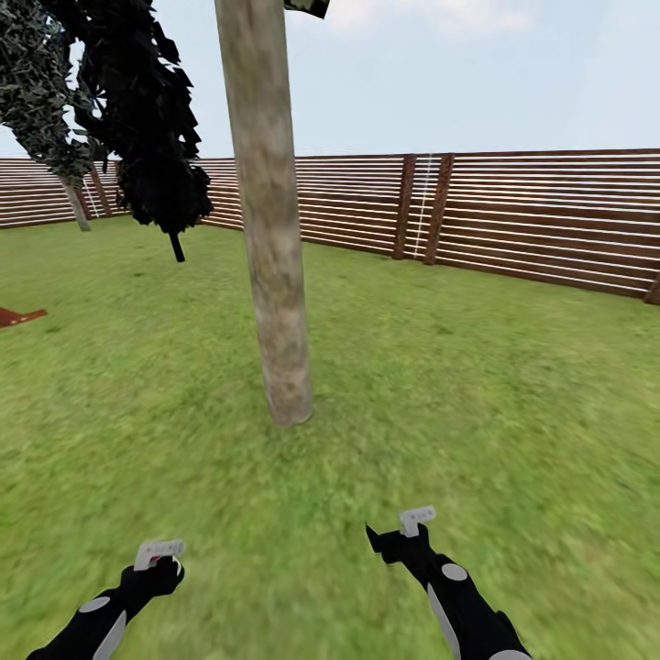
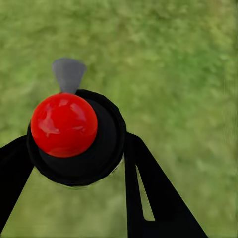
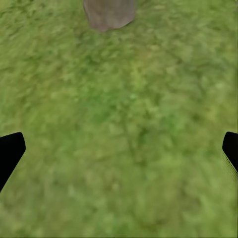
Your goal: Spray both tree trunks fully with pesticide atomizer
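Head view shows the garden lawn (image 1: 513,385) and one tree trunk (image 1: 270,229) close ahead, bare of spray specks. Left claw (image 2: 74,148) grips the pesticide atomizer (image 2: 64,124); right claw (image 3: 119,148) gapes wide, so spraying is apparently still to do.

The head view looks forward and slightly down across the grass lawn (image 1: 477,394), from behind both arms, with the tree trunk (image 1: 270,229) near and centred, the brown fence (image 1: 541,215) far behind; the right wrist view faces steeply down at the grass (image 3: 124,129) from close above it, catching the trunk's base (image 3: 109,12) at its edge, which the head view shares; the left wrist view also points down at the grass (image 2: 188,69), very close to a black bottle with a red ball (image 2: 64,124).
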You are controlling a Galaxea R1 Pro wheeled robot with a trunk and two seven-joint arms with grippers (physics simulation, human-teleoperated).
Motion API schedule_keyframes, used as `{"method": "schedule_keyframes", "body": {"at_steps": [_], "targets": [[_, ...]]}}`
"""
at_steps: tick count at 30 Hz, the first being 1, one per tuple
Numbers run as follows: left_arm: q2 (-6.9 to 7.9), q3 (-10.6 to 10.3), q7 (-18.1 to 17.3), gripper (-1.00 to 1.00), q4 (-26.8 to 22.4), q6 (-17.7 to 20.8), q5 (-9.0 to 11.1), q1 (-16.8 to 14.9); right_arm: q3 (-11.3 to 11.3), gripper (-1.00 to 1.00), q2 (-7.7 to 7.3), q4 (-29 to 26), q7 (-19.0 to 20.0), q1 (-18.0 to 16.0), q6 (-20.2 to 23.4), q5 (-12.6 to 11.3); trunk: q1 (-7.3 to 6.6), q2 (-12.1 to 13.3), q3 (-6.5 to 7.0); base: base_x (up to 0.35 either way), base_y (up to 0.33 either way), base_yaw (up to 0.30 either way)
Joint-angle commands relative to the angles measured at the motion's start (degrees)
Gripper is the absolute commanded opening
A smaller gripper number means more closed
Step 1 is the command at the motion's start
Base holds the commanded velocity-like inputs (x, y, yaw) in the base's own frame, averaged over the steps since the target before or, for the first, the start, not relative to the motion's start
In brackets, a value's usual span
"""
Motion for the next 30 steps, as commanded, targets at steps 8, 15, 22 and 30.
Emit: {"method": "schedule_keyframes", "body": {"at_steps": [8,15,22,30], "targets": [[-0.03,0.46,-0.39,-1.00,0.05,-0.21,-0.46,-0.05,-0.49,1.00,0.08,0.01,0.43,-0.04,-0.24,0.60,0.03,-0.02,-0.05,0.340,0.000,0.000],[0.04,-3.70,-3.76,-1.00,0.11,-0.38,-4.09,0.00,7.01,1.00,0.13,-0.18,0.56,-0.04,-2.11,0.85,0.03,-0.02,-0.05,0.340,0.000,0.000],[5.46,-8.77,-37.71,-1.00,-2.45,-1.18,-16.69,-0.28,16.50,1.00,-0.19,-0.73,1.20,-0.04,-2.10,0.78,0.03,-0.02,-0.05,0.236,0.000,0.000],[6.53,-8.84,-48.58,-1.00,-7.73,-1.26,-29.46,-0.06,19.76,1.00,0.11,-10.85,31.69,-9.56,10.40,9.11,0.03,-0.02,-0.05,0.007,0.000,0.000]]}}
